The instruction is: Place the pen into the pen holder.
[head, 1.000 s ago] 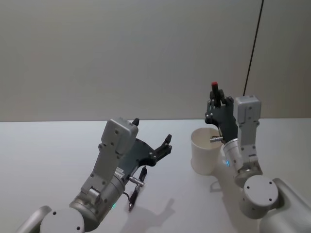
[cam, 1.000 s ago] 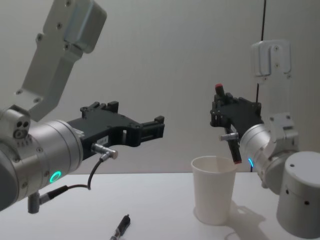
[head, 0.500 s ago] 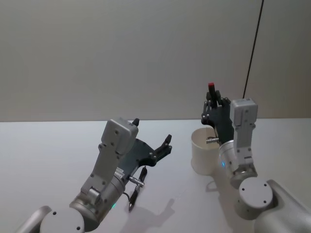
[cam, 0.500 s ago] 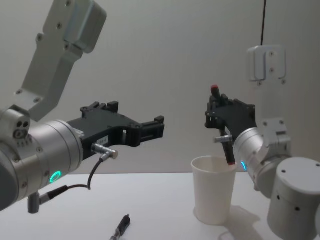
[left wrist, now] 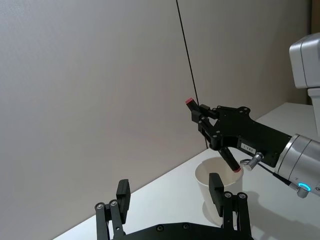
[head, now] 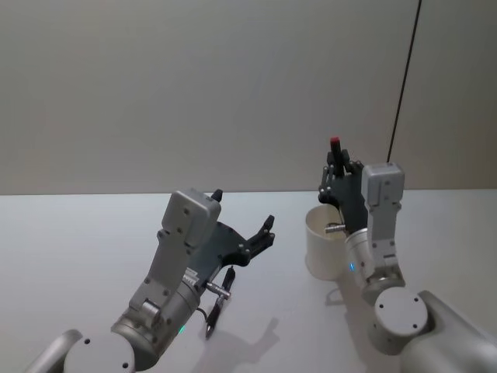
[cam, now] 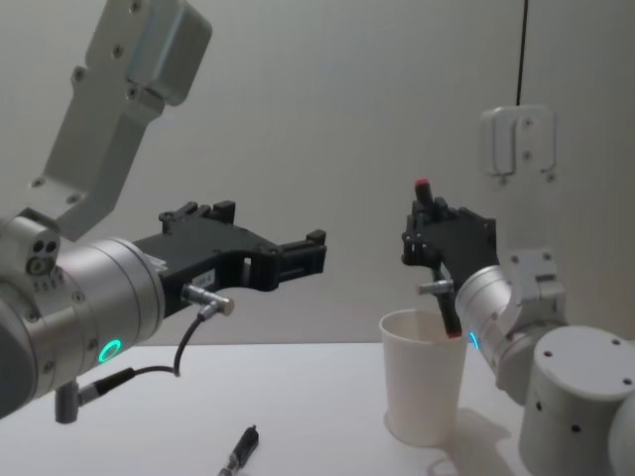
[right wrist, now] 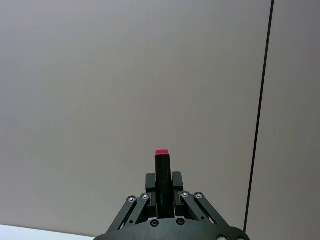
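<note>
- table [head: 93, 233]: carries the pen holder [cam: 425, 387] on the robot's right and a second pen [head: 218, 303] lying loose beneath the left gripper [head: 243, 210]
- left gripper: hovers idle with its fingers spread and empty
- right gripper [cam: 429, 230]: above the cup, pinching the pen [cam: 447, 313]; centre the tip over the mouth and lower it well below the rim before letting go, without nudging the light cup
- pen holder: upright, nothing seen inside
- pen: tilted, red end up, lower tip at the cup's right rim; whether it is inside I cannot tell
</note>
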